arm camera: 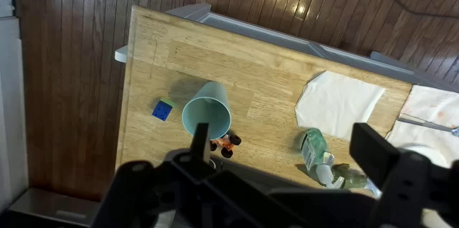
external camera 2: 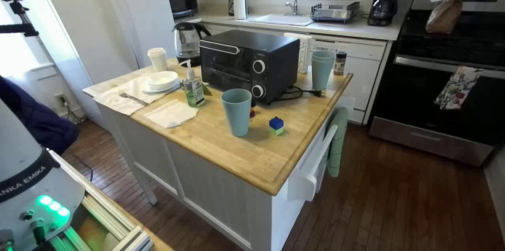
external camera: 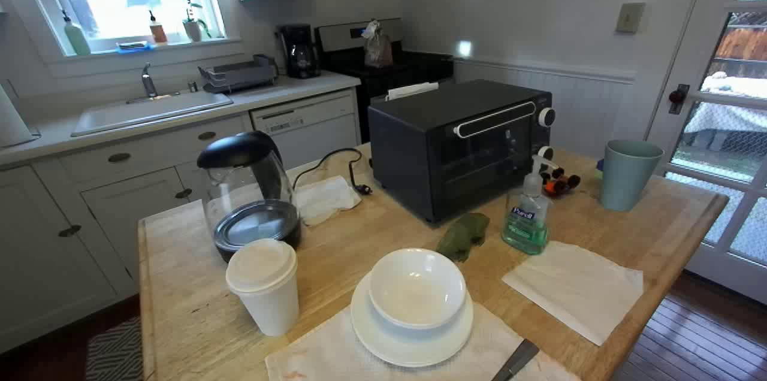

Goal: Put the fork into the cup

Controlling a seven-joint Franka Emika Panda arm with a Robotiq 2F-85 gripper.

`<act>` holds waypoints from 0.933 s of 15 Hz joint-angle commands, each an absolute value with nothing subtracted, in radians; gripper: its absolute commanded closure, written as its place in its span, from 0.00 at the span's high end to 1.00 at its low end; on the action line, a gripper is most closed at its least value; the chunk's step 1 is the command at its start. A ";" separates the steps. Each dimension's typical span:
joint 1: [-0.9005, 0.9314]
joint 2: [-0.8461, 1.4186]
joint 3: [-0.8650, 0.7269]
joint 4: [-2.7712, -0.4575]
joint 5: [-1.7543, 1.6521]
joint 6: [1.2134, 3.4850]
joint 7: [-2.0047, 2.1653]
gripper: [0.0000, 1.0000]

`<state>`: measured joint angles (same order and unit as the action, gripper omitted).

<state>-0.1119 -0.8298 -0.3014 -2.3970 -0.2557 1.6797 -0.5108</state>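
While the end effector [arm camera: 281, 130] points down over the bench [arm camera: 269, 108], spread wide, unclenched, one teal cup [external camera 2: 237, 113] upright in front of the oven [external camera 2: 244, 63], one fork [external camera 2: 134, 98] on a cloth [external camera 2: 113, 102] farther from the oven, one soap bottle [external camera 2: 194, 92] near it.

Daylight from the window [external camera: 129, 0], blown out to near-white in both exterior views. In an exterior view the glass door [external camera: 719, 129] at right is bright too, outdoors legible; walls [external camera: 527, 27] and lower cabinets [external camera: 48, 237] grey, dim; a small, near-white light patch [external camera: 464, 48] on the wall; verticals splay outward near the sides. Green base lamps [external camera 2: 54, 206] flare in an exterior view, cores clipped white, tint spilling around them. Wrist view: warm glints [arm camera: 302, 8] on the dark floor [arm camera: 71, 88]; soft shadow [arm camera: 183, 86] toward upper left of the teal cup [arm camera: 207, 113]; gripper [arm camera: 281, 142] near-black, soft-edged, out of focus.
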 commanded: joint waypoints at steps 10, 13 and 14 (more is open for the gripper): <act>-0.086 -0.840 -0.288 -2.420 -0.233 1.659 -0.477 1.00; -0.063 -0.852 -0.252 -2.455 -0.164 1.616 -0.415 1.00; -0.059 -0.855 -0.237 -2.470 -0.132 1.601 -0.379 1.00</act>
<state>-0.0783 -0.8302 -0.2704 -2.4336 -0.2018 1.6462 -0.4605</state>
